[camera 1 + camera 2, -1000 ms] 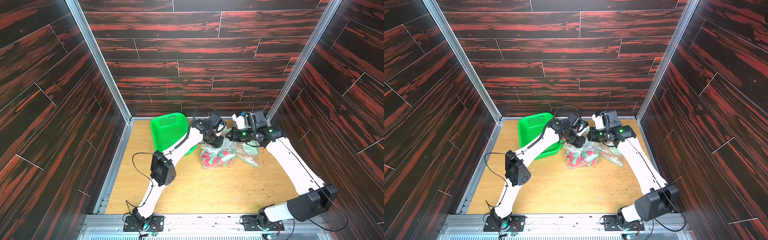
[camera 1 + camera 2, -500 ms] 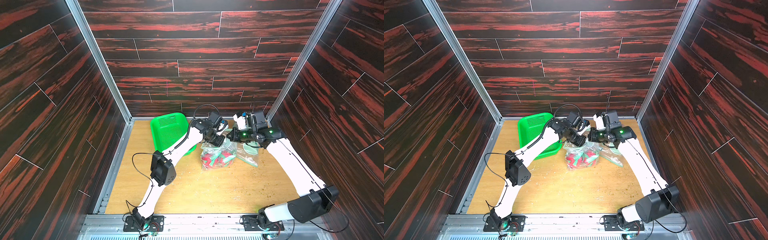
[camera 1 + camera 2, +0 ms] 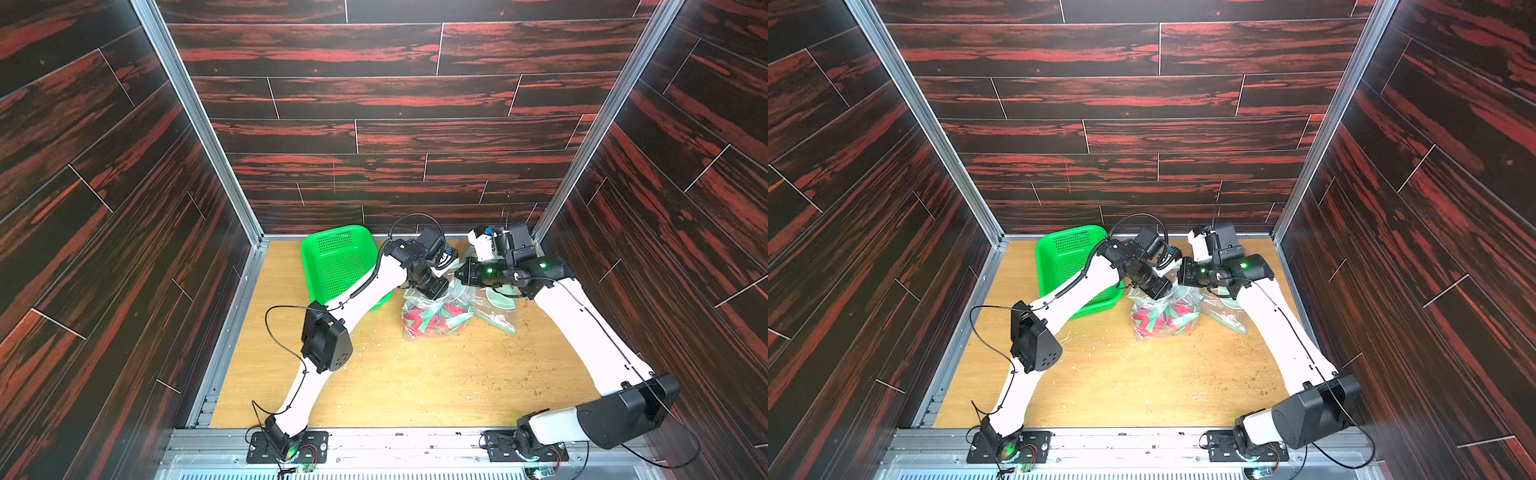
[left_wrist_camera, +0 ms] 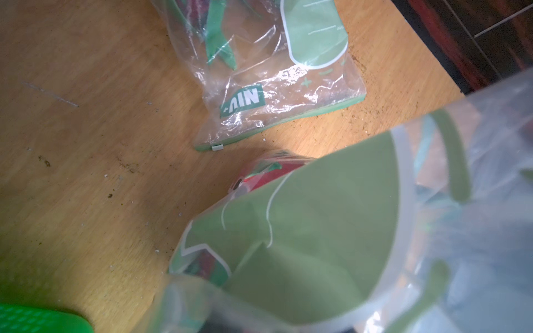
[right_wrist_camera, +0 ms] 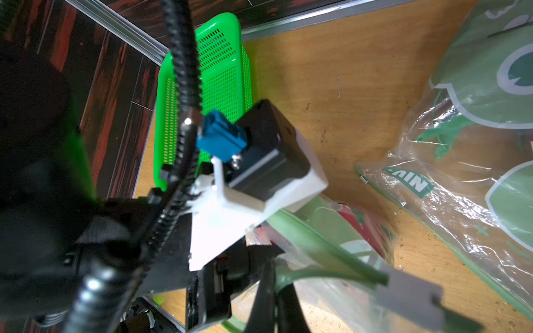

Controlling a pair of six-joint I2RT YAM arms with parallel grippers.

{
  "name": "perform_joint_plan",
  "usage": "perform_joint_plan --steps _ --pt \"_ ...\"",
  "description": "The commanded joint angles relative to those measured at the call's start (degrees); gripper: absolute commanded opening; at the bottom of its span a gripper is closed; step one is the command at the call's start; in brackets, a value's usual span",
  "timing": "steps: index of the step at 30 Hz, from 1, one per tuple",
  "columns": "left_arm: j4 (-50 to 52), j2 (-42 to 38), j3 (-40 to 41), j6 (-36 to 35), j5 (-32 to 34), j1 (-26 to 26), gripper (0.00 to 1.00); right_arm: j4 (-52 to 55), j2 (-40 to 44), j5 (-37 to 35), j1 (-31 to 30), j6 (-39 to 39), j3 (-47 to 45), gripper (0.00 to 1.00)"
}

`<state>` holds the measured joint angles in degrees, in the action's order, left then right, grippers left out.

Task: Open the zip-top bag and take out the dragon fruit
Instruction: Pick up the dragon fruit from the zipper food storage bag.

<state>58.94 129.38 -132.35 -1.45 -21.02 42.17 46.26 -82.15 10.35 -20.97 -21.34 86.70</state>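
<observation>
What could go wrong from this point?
The right hand pinches the rim of the zip-top bag; a hard pull may drag the whole bag rather than open it. The left hand is pressed into film, so it could grab plastic, not dragon fruit. The second bag lies close and may snag.

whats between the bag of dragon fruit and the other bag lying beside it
Only a strip of bare table; the left wrist view shows it between the fruit bag and the other bag.

I record a green perforated basket point(image 3: 338, 266) far left on the wooden tabletop point(image 3: 415, 386); crumbs point(image 4: 45, 162) scattered about.
</observation>
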Motion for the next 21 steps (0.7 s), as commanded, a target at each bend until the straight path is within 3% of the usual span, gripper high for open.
perform_joint_plan --steps 1,6,16,21 --pt "2.0 -1.5 1.3 -2.0 -1.5 0.2 0.38 -0.2 1.6 0.4 0.0 0.8 -0.7 0.00" --pt "0.8 -1.2 2.1 -2.7 -2.5 0.2 0.35 -0.2 1.7 0.1 -0.1 0.8 -0.8 0.00" --pt "-1.4 -4.7 6.5 -2.8 -1.9 0.1 0.02 -0.9 1.4 -0.7 0.0 0.2 -2.0 0.00" --pt "-3.8 -8.2 8.6 -0.8 -2.0 0.1 0.00 -1.1 1.8 -1.6 0.0 -0.1 -2.3 0.00"
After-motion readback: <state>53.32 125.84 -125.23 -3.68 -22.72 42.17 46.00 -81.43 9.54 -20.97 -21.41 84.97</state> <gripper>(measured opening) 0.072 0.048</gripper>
